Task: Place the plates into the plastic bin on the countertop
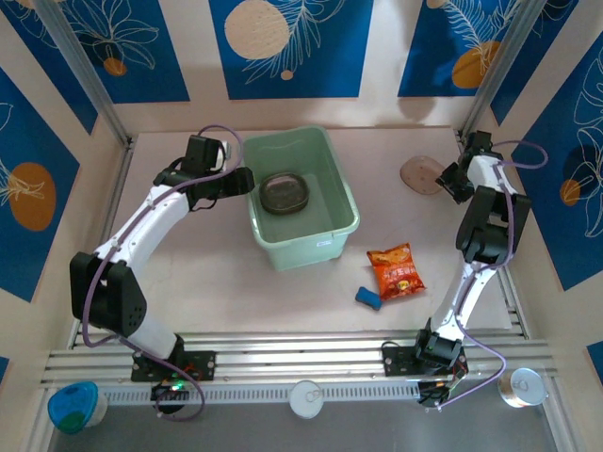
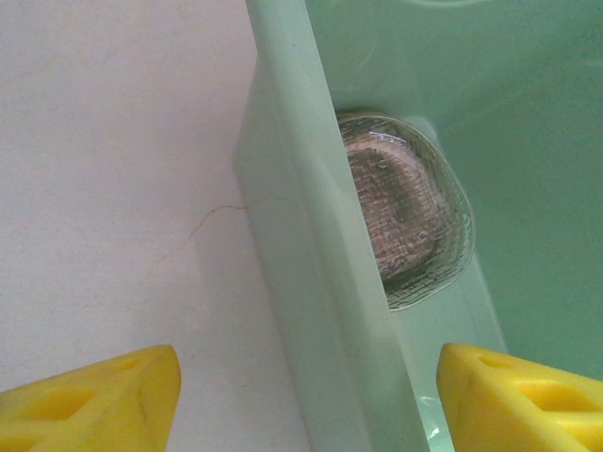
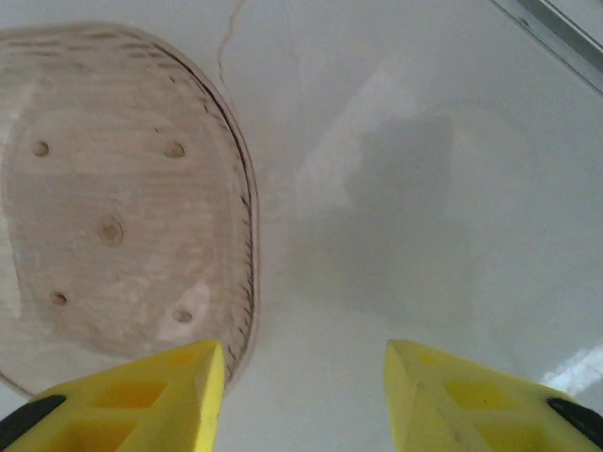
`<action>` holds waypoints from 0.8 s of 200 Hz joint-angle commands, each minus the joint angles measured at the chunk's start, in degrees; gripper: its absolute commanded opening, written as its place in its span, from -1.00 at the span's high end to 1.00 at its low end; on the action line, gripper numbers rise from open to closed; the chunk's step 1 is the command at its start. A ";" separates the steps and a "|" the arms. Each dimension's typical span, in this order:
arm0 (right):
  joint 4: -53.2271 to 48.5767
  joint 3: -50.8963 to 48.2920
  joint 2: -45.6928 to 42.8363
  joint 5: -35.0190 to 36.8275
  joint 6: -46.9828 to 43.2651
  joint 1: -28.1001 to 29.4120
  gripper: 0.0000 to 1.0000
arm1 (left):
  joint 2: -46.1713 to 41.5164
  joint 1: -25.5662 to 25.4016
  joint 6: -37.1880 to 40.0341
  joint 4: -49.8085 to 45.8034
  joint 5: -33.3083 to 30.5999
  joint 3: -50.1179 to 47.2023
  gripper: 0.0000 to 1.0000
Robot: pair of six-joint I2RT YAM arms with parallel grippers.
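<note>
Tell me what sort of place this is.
Probably a mock kitchen counter inside a robot test cell: a pale countertop boxed in by blue patterned panels, aluminium rails along the near edge, and a plastic bin holding a plate.

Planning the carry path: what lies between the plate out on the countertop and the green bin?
Nothing: in the top view the countertop between that plate and the bin is bare. The snack packet lies lower in that view, off that line.
</note>
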 commanded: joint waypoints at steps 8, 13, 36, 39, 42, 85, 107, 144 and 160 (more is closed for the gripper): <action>0.52 3.81 4.11 1.34 0.35 1.46 0.05 | 0.71 -0.69 0.36 -1.15 -0.38 2.44 -0.46; 0.00 4.73 4.83 1.53 0.35 1.72 0.07 | 0.70 -0.72 0.35 -1.23 -0.40 2.44 -0.46; -0.86 7.33 7.26 3.16 0.66 2.70 0.14 | 0.27 -0.77 0.30 -1.51 -0.82 2.10 -0.45; -0.83 7.52 7.53 3.25 0.74 2.80 0.16 | 0.19 -0.77 0.32 -1.51 -0.84 2.02 -0.46; -0.89 7.68 7.80 3.35 0.84 2.88 0.19 | 0.10 -0.79 0.30 -1.51 -0.89 1.96 -0.46; -2.57 9.90 10.03 5.58 1.54 3.79 0.39 | -0.96 -0.84 0.21 -1.60 -1.28 1.04 -0.45; -3.11 10.23 10.43 5.79 1.57 3.90 0.53 | -1.24 -0.82 0.22 -1.52 -1.29 0.69 -0.46; -2.99 8.10 8.53 5.52 1.83 4.99 0.63 | -1.80 -0.77 -0.14 -0.92 -1.20 0.01 -0.45; -2.61 5.69 6.51 5.18 2.34 5.92 0.64 | -2.05 -0.77 -0.32 -0.65 -1.06 -0.43 -0.45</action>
